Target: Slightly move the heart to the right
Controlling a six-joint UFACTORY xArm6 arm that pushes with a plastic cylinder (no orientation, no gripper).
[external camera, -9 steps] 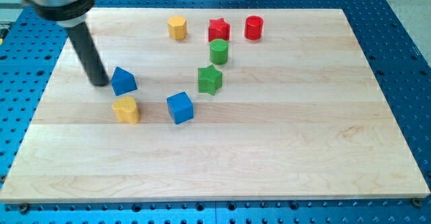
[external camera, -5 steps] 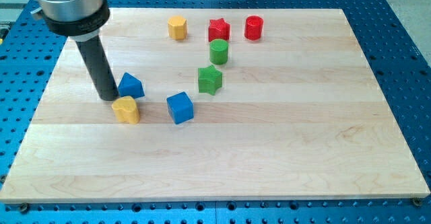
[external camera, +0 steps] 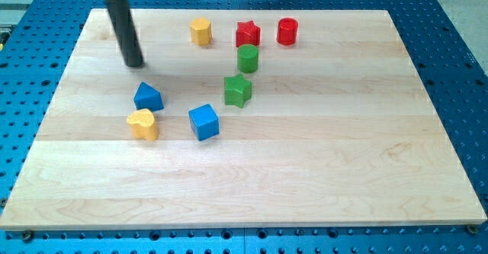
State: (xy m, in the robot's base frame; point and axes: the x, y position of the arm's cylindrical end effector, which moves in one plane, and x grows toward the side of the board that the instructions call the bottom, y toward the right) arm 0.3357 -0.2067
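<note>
Checking progress: you see the yellow heart low on the view's left of the tabletop, just below the blue triangular block and left of the blue cube.
Tip position: my tip stands above and slightly left of the blue triangular block, well apart from the heart and touching no block.
Claw state: you have no claw on this rig; the arm ends in a plain rod, so open or closed does not apply.
Work done: judged from this layout, the heart shows no contact with the tip, so treat the push as not confirmed.
Work left: you likely need the tip brought down to the heart's left side, then a short push toward the view's right, stopping before the blue cube.
Count, yellow: two, the heart and a yellow hexagonal block.
Count, blue: two.
Count, red: two, a red star and a red cylinder.
Count, green: two, a green cylinder and a green star.
Count, total: eight blocks.
</note>
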